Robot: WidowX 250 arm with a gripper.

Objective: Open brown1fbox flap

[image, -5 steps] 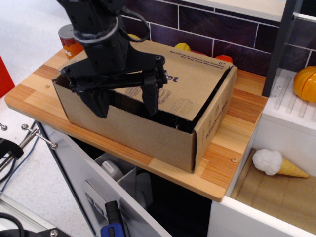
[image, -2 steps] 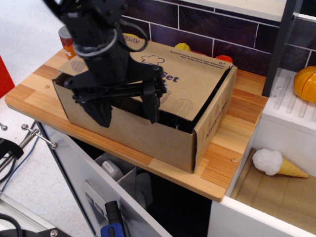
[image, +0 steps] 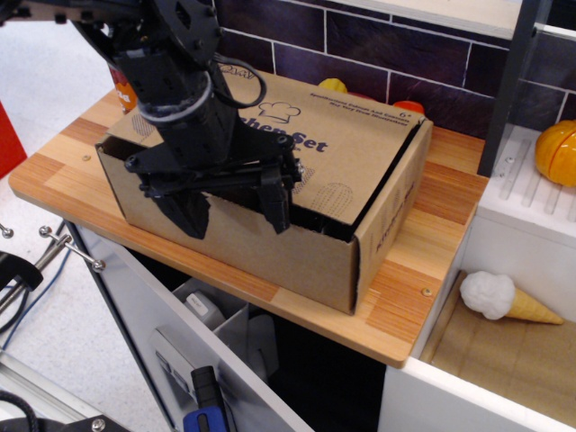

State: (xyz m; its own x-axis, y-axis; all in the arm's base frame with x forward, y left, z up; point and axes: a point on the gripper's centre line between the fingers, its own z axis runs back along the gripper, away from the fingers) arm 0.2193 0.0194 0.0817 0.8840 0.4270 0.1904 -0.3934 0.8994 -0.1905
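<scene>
Over the front edge of the big box, I saw my gripper (image: 234, 202) pointing down with its two black fingers (image: 274, 196) spread wide apart. Nothing was held between them. One finger hung in front of the box's front wall on the left, and the other one reached down by the dark gap at the front of the top. I could not tell if that finger was touching the cardboard. The black arm (image: 171, 76) went up from the gripper to the top left corner of the view. The brown1fbox (image: 270, 247) sat on the wooden counter (image: 423, 261), near the middle of it, with its long side facing me. Its flap (image: 342, 148) lay across the top of the box, low and close to flat, with dark purple letters and a little chef hat printed on it. Along the front and the right side of the flap I saw a dark opening, so it was not shut tight. Behind the arm on the left, a small bit of an orange can (image: 120, 90) peeked out. Dark purple tiles (image: 360, 45) ran along the wall behind the box. On the right, a toy ice cream cone (image: 504, 300) lay in a low tray, well apart from the box, and an orange toy (image: 556, 153) sat on a white rack above it.
</scene>
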